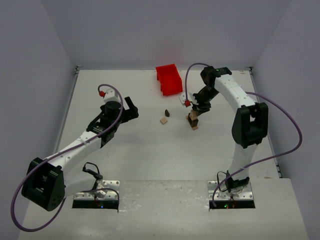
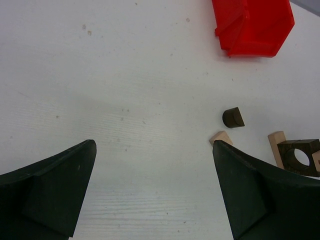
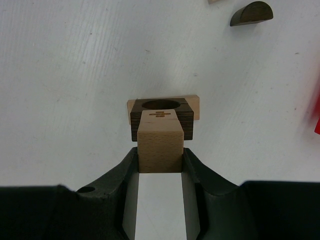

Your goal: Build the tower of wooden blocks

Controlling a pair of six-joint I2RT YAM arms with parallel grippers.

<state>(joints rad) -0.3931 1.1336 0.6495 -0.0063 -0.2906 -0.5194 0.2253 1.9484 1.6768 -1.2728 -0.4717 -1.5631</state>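
Top camera overlooks the whole table (image 1: 150, 155) from behind the arms; both close, downward wrist cameras share the wood block tower (image 3: 186, 120).

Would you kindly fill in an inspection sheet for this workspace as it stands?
Surface: white table, faintly speckled.
Job's things: wood block tower, a dark holed block on a pale slab; pale block held over it; dark half-round block and small tan piece loose to its left.
Clutter: red bin near the far edge.
Grippers: left gripper open, empty; right gripper shut on pale block.
Cables: purple cable looping from each arm.
Surroundings: plain grey walls.
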